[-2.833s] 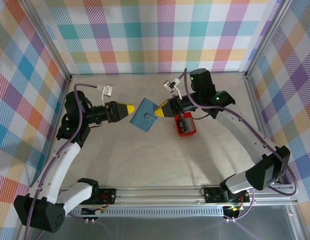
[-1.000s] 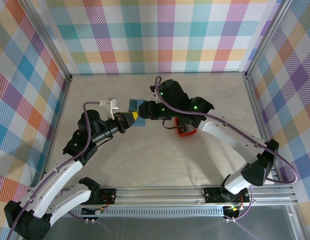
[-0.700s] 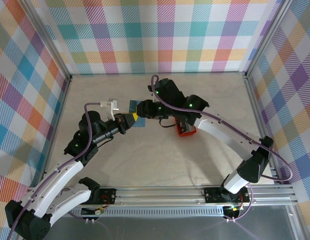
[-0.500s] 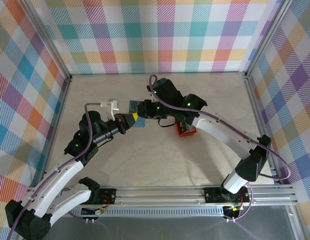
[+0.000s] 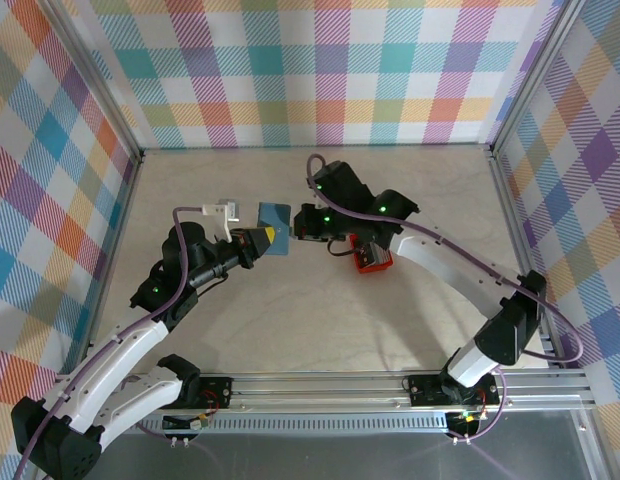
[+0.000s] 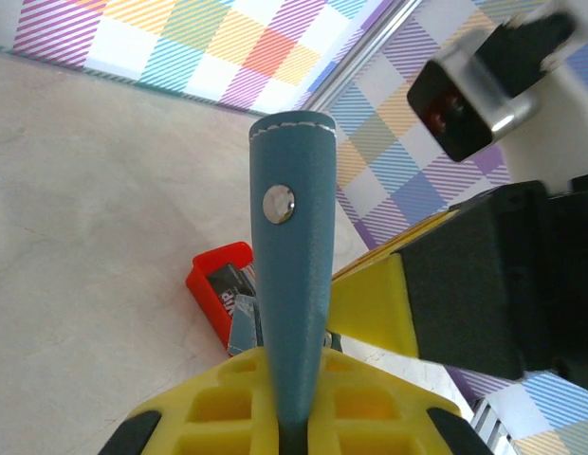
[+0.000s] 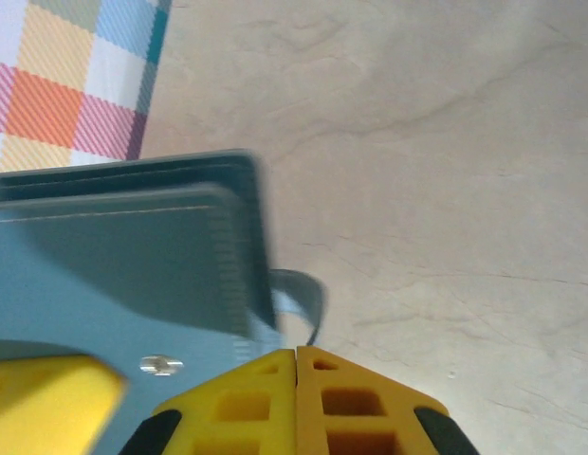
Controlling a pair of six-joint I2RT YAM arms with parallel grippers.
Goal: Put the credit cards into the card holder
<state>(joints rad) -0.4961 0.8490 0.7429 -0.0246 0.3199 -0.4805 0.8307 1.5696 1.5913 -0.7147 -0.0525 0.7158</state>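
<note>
The blue card holder is held up off the table, edge-on, with my left gripper shut on its lower edge. In the left wrist view the holder rises between the yellow jaws, its snap stud facing the camera. My right gripper is closed right at the holder, and the small clasp tab curls down into its fingertips. Credit cards lie in the red tray behind the holder.
The red tray sits on the table just right of the grippers, partly under the right arm. Checked walls and metal rails ring the beige tabletop.
My right gripper has closed its jaws at the holder's clasp tab over the last second. The left gripper has taken hold, and the holder has shifted slightly.
</note>
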